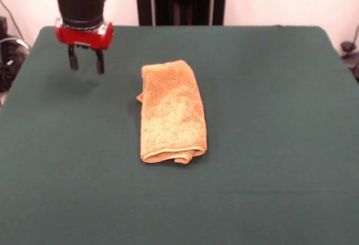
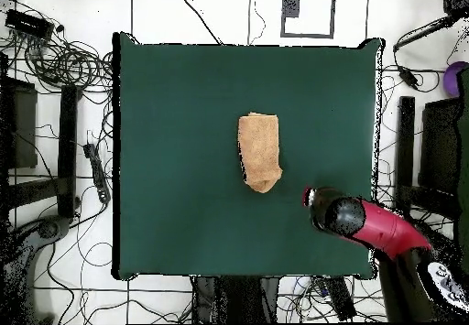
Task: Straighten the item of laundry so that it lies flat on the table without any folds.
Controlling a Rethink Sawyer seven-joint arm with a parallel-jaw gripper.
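Note:
The item of laundry is an orange-tan terry towel folded into a narrow oblong near the middle of the dark green table, with a rolled fold at its near end. From overhead the item of laundry lies lengthwise at the middle of the table. My gripper hangs above the table to the left of the towel and a little beyond it, well apart from it, open and holding nothing. In the overhead view the arm covers the gripper.
The red and black arm reaches in over the table's corner in the overhead view. Cables and dark stands lie on the floor around the table's edges.

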